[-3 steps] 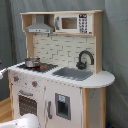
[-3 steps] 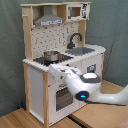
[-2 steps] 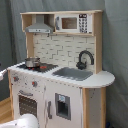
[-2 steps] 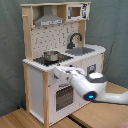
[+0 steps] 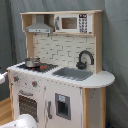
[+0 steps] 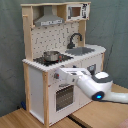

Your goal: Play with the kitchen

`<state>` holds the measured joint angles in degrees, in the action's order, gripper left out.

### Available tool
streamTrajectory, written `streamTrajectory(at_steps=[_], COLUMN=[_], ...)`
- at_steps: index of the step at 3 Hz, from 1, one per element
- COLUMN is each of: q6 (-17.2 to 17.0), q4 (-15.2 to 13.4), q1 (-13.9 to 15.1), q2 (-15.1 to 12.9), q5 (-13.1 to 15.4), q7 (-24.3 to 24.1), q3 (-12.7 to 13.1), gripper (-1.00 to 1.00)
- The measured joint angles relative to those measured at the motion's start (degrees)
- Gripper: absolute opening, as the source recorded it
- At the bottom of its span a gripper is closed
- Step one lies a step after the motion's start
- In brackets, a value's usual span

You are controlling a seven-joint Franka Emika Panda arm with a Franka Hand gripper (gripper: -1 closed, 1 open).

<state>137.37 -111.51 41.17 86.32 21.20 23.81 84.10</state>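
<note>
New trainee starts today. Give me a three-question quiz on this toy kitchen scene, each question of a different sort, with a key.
1. True or false: a metal pot stands on the black hob of the kitchen.
2. Multiple choice: in the first exterior view, the black tap stands at the grey sink's A) left B) right C) front edge.
3. Fill in: in the second exterior view, the arm reaches toward the kitchen's front, at the height of the ____ above the oven door.

Key: 1 true; 2 B; 3 knobs.
</note>
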Motion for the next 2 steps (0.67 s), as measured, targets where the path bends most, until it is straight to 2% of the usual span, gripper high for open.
streamTrajectory(at_steps=[2], q6=[8.47], q4=[-10.65], q1=[-6.5], q2=[-0.12], q5=[2.04], q7=[-0.21], q3=[-0.29], gripper=[1.0])
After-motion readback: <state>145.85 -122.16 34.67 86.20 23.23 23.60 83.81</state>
